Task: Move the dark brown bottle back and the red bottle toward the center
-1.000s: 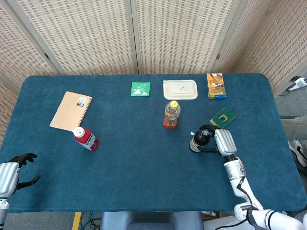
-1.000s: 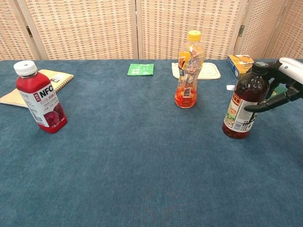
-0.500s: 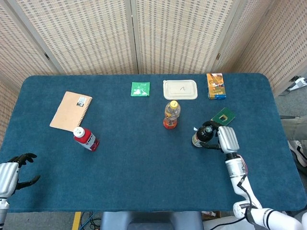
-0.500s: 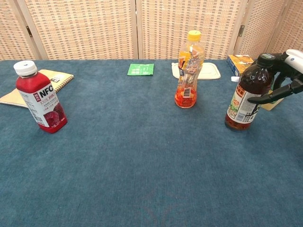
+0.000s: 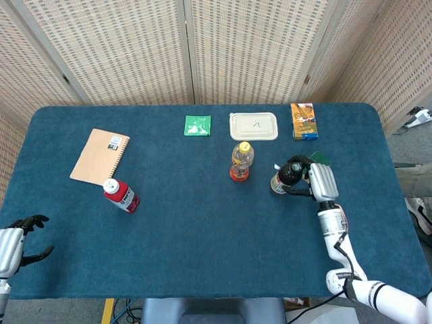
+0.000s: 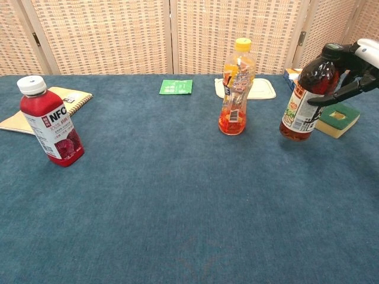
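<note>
From the head view, the right hand (image 5: 319,181) grasps the glossy dark brown bottle (image 5: 281,179), right of the orange bottle (image 5: 241,162) on the felt-like blue counter (image 5: 202,236). The left hand (image 5: 13,244) hangs released.

From the chest view, the cylindrical red bottle (image 6: 50,123) stands far left of the orange bottle.

orange bottle (image 5: 241,162) mid-table, bare cloth (image 5: 202,236) in front
</note>
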Tool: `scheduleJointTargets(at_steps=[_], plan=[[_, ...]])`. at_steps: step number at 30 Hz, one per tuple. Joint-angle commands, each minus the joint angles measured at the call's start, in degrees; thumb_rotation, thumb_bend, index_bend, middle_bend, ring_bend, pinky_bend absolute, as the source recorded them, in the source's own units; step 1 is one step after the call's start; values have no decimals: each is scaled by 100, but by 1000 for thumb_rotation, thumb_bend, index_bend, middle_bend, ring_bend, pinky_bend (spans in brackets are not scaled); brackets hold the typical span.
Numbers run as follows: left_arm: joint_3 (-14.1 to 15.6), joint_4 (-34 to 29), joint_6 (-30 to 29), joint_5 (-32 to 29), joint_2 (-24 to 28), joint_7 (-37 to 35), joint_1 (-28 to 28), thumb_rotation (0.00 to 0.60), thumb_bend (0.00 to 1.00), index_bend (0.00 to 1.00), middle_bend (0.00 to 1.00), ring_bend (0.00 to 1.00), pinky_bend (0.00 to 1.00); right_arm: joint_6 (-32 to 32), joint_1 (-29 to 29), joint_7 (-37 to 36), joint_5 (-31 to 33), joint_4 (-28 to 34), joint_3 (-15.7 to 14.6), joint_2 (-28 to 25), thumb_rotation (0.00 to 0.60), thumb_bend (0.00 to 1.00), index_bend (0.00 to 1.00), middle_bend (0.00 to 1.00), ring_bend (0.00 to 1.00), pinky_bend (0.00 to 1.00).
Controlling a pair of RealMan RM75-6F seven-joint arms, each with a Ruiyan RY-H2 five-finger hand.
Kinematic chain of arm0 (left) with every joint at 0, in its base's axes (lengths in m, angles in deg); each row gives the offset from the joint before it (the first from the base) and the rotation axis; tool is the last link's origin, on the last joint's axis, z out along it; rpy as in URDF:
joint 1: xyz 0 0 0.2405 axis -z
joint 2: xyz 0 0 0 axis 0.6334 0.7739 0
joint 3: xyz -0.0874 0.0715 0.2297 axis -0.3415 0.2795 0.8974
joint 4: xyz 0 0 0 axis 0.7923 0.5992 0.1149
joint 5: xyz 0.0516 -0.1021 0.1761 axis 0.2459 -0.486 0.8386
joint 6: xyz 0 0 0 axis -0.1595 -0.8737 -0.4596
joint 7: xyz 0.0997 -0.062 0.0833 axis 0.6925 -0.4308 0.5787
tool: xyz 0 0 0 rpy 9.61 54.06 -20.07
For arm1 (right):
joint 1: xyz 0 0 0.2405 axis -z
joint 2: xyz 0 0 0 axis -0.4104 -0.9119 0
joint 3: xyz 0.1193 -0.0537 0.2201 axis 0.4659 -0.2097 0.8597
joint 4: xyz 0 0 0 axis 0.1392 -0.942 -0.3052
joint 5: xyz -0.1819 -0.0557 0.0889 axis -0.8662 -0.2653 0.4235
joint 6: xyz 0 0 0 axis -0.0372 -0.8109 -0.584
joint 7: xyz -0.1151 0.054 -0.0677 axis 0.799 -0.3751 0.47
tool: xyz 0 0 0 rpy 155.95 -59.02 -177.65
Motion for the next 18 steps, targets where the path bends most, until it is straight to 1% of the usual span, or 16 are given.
scheduleJointTargets(at_steps=[1,11,18], plan=[[-6,5,-3,-7,2,-5,-1,600,113,360,452,443,617,99,-89,66,109,-70,74,5,600,143,504,528,458,587],[-28,40,-6,-40,-2,1,-1,600,113,360,452,443,617,488,-414,243,479,-392,261,147,600,143,504,528,458,587],[-51,58,-21,-67,-4,-13,-6,600,114,360,452,443,617,602,-606,265,613,-705,365,287,600,142,505,528,457,587]])
